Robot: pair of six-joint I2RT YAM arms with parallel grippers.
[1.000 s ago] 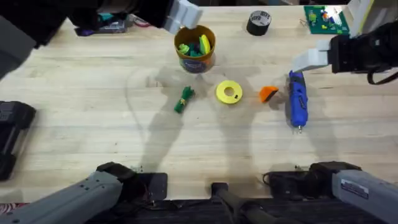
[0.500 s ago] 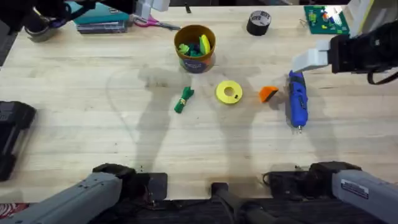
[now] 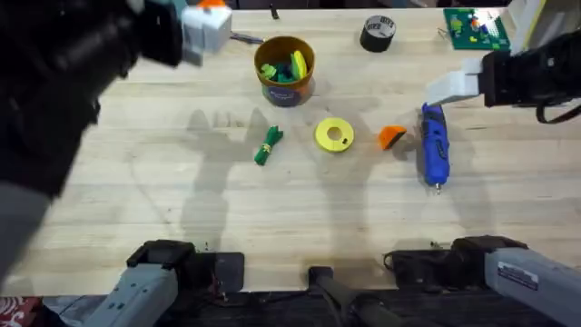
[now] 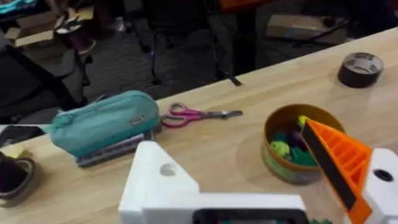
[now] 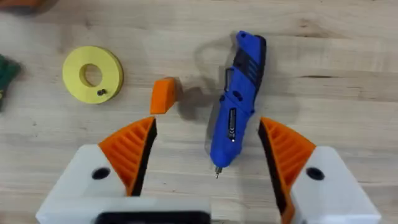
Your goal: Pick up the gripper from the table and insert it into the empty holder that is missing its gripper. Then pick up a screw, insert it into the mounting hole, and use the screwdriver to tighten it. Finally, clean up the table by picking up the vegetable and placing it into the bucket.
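An orange gripper [image 3: 391, 137] [image 5: 163, 95] pad lies flat on the table between a yellow ring [image 3: 334, 135] and the blue screwdriver [image 3: 433, 145] [image 5: 239, 121]. My right gripper [image 3: 451, 86] [image 5: 207, 127] hovers open above the screwdriver, with both orange pads in place. My left gripper [image 3: 204, 23] [image 4: 230, 155] is raised at the far left and open. One of its fingers is the bare white holder [image 4: 163, 180]; the other carries an orange pad. The green vegetable [image 3: 269, 143] lies left of the ring. The yellow bucket [image 3: 285, 68] [image 4: 298, 146] holds several toys.
A black tape roll [image 3: 378, 33] and a green board [image 3: 472, 27] sit at the back right. Pink scissors [image 4: 196, 114] and a teal pouch [image 4: 102, 121] lie at the back left. A small dark piece [image 5: 101, 93] rests on the yellow ring [image 5: 93, 73].
The left arm has risen close under the camera and now looms dark over the table's left side. Its gripper shifted left from beside the bucket. The right arm has not moved.
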